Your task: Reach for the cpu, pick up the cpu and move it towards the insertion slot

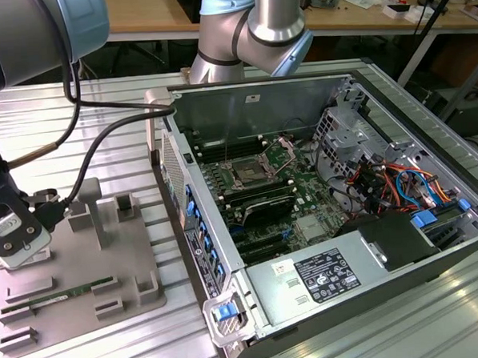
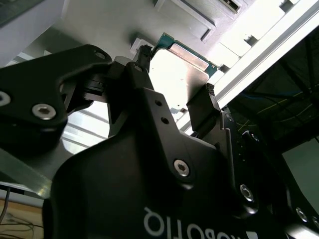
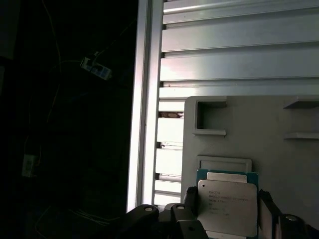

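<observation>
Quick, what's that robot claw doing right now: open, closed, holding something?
The gripper: closed on the small flat square silvery-topped cpu, one finger at each side.

The claw [image 3: 227, 213] clamps its dark fingers [image 3: 266, 209] on opposite edges of the cpu [image 3: 227, 199], above a grey holder plate [image 3: 279, 149] on the ribbed aluminium bench [image 3: 239, 50].

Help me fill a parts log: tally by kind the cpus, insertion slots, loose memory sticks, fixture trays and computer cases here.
cpu: 1
insertion slot: 1
memory stick on the tray: 1
grey fixture tray: 1
open computer case: 1
Total: 5
</observation>
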`<state>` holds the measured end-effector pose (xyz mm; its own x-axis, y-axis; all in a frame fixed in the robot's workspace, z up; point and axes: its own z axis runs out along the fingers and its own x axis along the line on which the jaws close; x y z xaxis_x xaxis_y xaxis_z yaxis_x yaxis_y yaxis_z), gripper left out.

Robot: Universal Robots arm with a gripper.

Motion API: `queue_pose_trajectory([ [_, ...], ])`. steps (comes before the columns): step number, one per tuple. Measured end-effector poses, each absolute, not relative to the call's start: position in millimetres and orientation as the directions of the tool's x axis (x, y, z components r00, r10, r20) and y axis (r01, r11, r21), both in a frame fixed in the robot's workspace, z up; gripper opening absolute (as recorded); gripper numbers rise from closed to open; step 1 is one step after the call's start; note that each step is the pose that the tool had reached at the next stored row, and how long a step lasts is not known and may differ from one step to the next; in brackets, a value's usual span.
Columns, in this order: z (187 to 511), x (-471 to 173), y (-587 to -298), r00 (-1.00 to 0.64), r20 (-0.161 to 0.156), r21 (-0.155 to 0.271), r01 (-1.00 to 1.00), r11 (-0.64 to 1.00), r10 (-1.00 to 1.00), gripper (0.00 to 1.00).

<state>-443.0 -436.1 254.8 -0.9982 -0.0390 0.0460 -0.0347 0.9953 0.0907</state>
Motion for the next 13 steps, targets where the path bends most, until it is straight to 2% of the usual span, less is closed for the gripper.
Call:
queue_pose_trajectory([
  [13,259.8,-443.0,-436.1,-0.998,0.046,0.093,-0.035,0.995,-0.039,0.55],
])
